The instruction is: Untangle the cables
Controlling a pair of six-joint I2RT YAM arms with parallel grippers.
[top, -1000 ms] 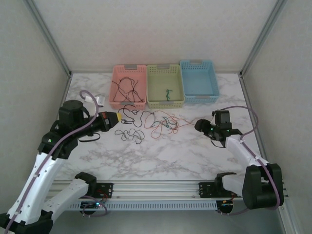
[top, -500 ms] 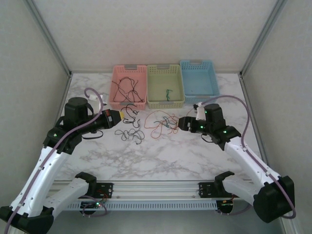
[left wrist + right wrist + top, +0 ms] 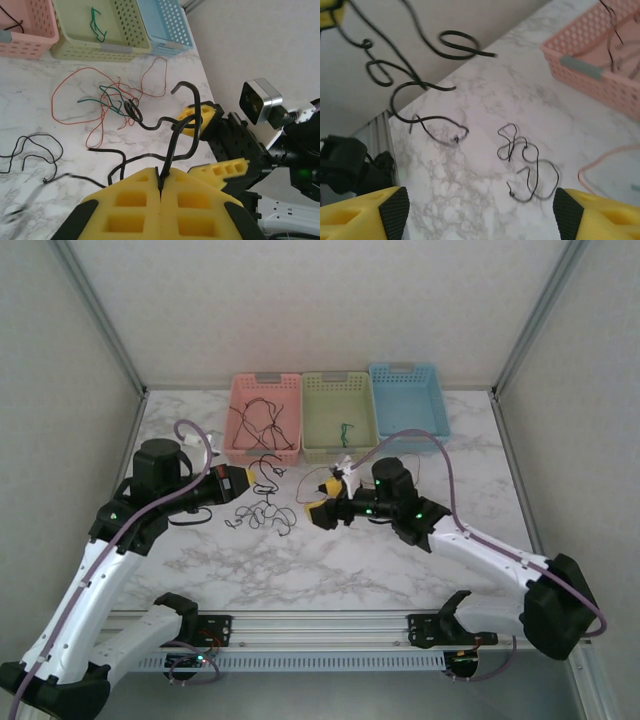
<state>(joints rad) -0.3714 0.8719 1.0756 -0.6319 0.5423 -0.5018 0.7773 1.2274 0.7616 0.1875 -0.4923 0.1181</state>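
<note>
My left gripper [image 3: 243, 480] [image 3: 161, 176] is shut on a black cable [image 3: 175, 131] that curls up off the table towards a tangle of red cable [image 3: 70, 102] and green cable [image 3: 106, 99]. My right gripper [image 3: 324, 499] [image 3: 212, 145] stands open right beside that lifted black cable, over the tangle, with nothing between its fingers [image 3: 362, 215]. Another loose black cable [image 3: 262, 516] [image 3: 526, 161] lies flat on the marble in front of the right gripper [image 3: 480, 220]. In the right wrist view the held black cable [image 3: 417, 42] hangs curled across the top.
Three baskets line the back: pink basket [image 3: 262, 454] [image 3: 592, 70] with black cables inside, green basket [image 3: 340, 453] [image 3: 100, 47] holding a green cable [image 3: 345, 432], blue basket [image 3: 410, 440]. Marble table [image 3: 330, 570] is bare towards the front. Walls close in left and right.
My right arm has swung left from the table's right side to the tangle in the middle, and its jaws stand wider. The left gripper has stayed put, still pinching the black cable.
</note>
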